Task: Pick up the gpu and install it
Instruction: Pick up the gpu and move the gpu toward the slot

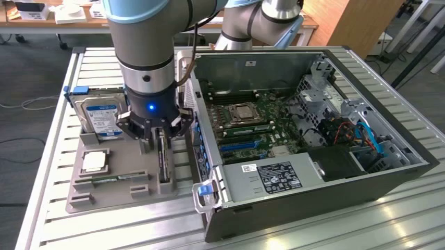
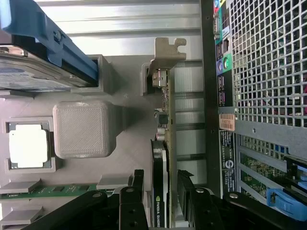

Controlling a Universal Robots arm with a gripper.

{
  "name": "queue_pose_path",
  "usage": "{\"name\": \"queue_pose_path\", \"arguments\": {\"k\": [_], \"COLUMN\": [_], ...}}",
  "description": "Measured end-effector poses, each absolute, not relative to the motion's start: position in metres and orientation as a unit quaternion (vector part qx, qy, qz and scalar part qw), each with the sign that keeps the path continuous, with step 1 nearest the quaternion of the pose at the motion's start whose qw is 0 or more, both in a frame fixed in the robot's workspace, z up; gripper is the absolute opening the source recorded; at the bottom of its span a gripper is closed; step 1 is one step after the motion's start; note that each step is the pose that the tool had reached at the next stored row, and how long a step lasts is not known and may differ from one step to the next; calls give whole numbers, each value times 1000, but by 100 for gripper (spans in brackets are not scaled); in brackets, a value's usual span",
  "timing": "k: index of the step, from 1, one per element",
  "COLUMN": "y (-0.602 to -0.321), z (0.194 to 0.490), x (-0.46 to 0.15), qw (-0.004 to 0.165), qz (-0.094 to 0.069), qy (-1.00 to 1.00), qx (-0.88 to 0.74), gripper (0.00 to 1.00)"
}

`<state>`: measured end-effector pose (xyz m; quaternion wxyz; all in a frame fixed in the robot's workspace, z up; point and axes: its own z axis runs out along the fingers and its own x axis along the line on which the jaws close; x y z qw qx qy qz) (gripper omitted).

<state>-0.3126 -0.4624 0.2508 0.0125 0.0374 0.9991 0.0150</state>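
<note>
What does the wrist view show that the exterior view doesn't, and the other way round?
Wrist view adds: a metal bracket close up and a mesh panel. Exterior view adds: the arm, plus the motherboard and power supply inside the open case. Both share: the gpu standing on edge in the grey tray, the open claw straddling it, the hard drive and a chip.

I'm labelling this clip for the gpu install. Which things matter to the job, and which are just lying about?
In the job: gpu, gripper, open computer case.
Lying about: hard drive, loose processor chip, memory stick.
</note>
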Motion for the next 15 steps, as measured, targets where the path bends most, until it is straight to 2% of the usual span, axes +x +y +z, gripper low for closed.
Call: {"name": "queue_pose_path", "arguments": {"k": [15], "y": [-462], "z": [238], "x": [-313], "qw": [13], "qz": [15], "qy": [999], "qx": [37], "gripper": [42]}}
